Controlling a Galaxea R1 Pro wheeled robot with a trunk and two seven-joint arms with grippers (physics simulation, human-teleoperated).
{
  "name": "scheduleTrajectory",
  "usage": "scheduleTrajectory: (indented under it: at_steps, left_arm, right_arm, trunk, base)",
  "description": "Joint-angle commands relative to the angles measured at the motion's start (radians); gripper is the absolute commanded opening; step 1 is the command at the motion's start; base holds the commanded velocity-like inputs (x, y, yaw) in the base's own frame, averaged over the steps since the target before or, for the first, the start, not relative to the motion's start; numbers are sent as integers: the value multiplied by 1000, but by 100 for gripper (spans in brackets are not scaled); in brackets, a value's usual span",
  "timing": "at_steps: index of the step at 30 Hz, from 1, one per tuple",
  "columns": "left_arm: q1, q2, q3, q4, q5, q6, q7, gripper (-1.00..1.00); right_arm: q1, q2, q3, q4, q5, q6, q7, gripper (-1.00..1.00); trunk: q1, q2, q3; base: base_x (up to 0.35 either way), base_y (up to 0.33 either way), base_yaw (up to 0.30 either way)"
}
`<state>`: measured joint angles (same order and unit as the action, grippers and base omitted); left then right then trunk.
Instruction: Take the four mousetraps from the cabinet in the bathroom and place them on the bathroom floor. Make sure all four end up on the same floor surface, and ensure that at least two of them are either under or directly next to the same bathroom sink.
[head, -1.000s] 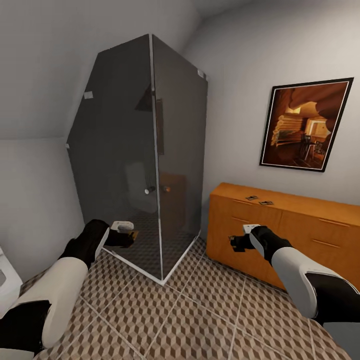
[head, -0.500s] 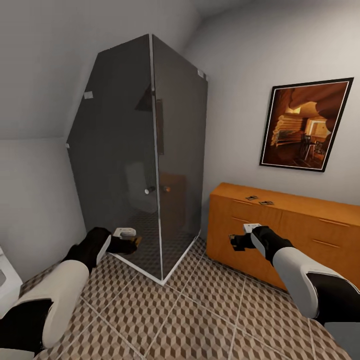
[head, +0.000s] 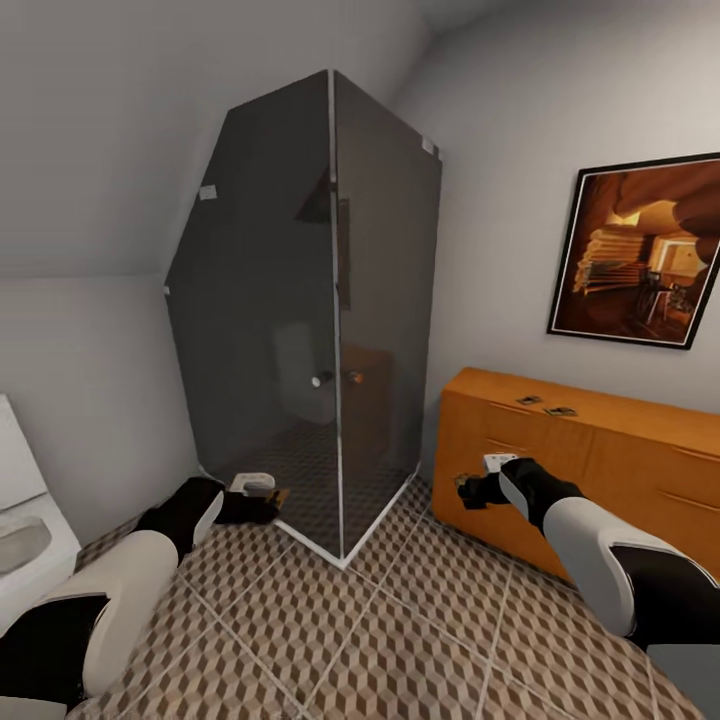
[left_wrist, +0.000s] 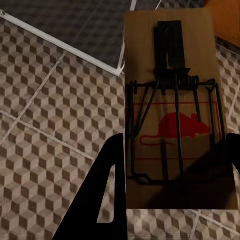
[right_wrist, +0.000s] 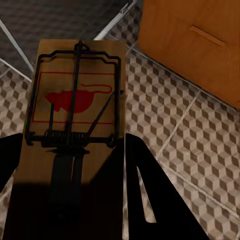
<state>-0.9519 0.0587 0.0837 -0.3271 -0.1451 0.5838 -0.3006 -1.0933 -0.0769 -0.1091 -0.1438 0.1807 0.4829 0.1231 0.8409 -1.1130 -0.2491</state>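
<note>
Mousetraps (head: 545, 406) lie on cabinet (head: 600, 440) beside cube-patterned bathroom floor (head: 400, 620).

head view looks down over both arms; wrist views, seemingly close, share the bathroom floor (left_wrist: 45, 125).

There are 4 mousetraps, 2 on the cabinet (head: 600, 450) top at right (head: 528, 400) (head: 561, 411) and 2 held low (left_wrist: 175, 115) (right_wrist: 75, 125), plus 1 shower enclosure (head: 320, 300) at center, 1 framed picture (head: 640, 255) at upper right and 2 grippers (head: 268, 505) (head: 468, 490).
</note>
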Motion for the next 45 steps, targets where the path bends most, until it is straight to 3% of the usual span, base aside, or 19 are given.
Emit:
scheduleTrajectory:
  at_steps: [1, 5, 14, 27, 38, 45]
  left_arm:
    - [-1, -1, 8, -1, -12, 5, -7, -100]
    - [-1, -1, 8, 2, -2, 5, -8, -100]
    - [-1, 1, 10, 2, 2, 5, -7, -100]
    - [-1, 15, 10, 5, 5, 5, -6, -100]
    - [-1, 31, 10, 14, 68, 5, -5, -100]
    - [-1, 39, 10, 19, 79, 2, -5, -100]
  right_arm:
    - [0, 0, -9, 6, 8, 3, 7, -100]
    - [0, 3, -9, 59, 8, -44, 4, -100]
    - [0, 3, -8, 124, 13, -67, 2, -100]
    - [0, 2, -8, 136, 14, -94, 6, -100]
    - [0, -6, -9, 136, 16, -93, 9, -100]
    - [0, -5, -8, 136, 16, -93, 9, -100]
  trunk:
    - [0, -1, -1]
    - [0, -1, -1]
    - [0, -1, -1]
    - [0, -1, -1]
    - [0, -1, -1]
    - [0, -1, -1]
  base:
    - [0, 0, 266]
    - [0, 0, 268]
    - [0, 0, 270]
    - [0, 0, 126]
    - [0, 0, 2]
    - [0, 0, 0]
